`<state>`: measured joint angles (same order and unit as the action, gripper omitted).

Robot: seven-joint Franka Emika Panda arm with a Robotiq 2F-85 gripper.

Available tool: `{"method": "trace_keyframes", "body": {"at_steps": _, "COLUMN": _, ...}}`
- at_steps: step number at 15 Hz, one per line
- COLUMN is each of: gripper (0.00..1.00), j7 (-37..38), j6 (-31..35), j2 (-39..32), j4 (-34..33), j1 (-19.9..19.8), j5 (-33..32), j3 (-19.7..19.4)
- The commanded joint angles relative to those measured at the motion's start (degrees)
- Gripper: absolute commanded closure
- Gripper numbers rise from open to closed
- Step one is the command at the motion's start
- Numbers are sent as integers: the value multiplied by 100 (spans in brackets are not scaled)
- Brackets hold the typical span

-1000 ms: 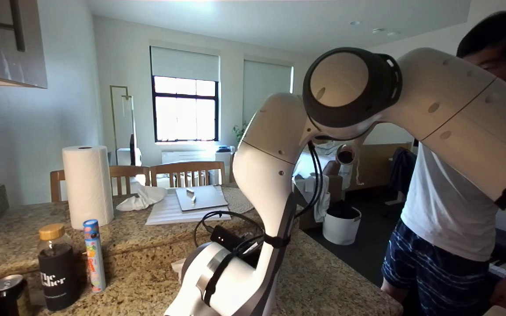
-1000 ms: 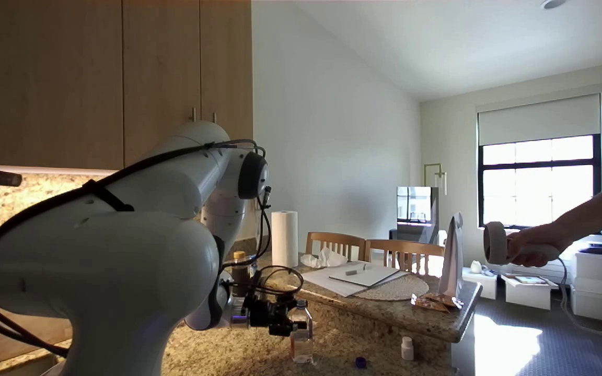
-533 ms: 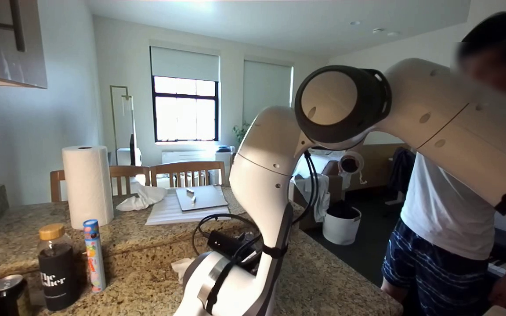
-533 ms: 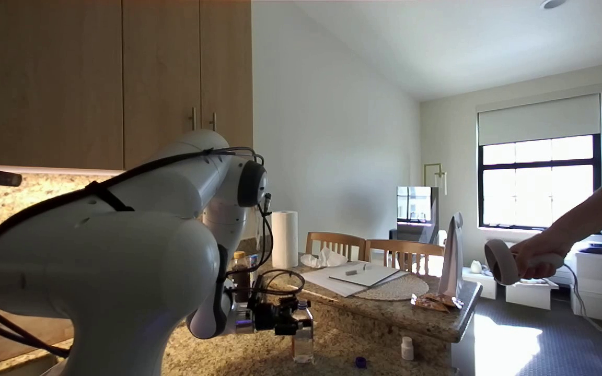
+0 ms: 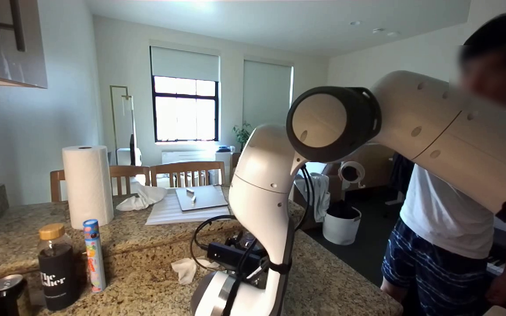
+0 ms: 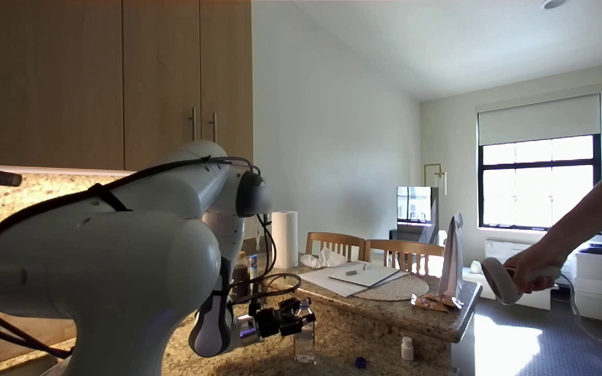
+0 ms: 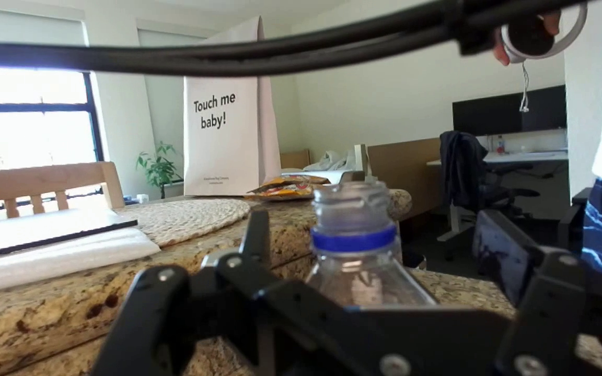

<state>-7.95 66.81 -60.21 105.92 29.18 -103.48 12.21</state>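
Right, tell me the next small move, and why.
I'd probably close the fingers gently: in the wrist view they stand open on either side of the clear screw-top bottle, and its uncapped mouth means a rough squeeze could spill anything inside.

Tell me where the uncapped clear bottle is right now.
The clear bottle is just right of center in the wrist view, framed by the open tool. In an exterior view, it stands on the granite countertop, left of the blue cap.

Rounded white arm (image 6: 128, 266) – black cables (image 7: 186, 58) strapped along it – black fingers (image 7: 257, 240), silver screws (image 7: 395, 364).
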Motion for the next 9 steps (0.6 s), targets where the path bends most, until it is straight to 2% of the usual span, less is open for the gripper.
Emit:
{"method": "trace_keyframes", "body": {"at_steps": 1, "gripper": 0, "j7": -48, "j6": -485, "j2": -296, "j4": -194, "j1": 105, "j5": -247, "j3": -117}}
{"method": "trace_keyframes", "body": {"at_steps": 6, "gripper": 0, "j7": 58, "j6": -930, "j2": -566, "j4": -544, "j1": 46, "j5": -213, "j3": -126}}
{"method": "trace_keyframes", "body": {"at_steps": 9, "gripper": 0, "j7": 32, "j6": -796, "j2": -650, "j4": -663, "j1": -84, "j5": -104, "j3": -34}}
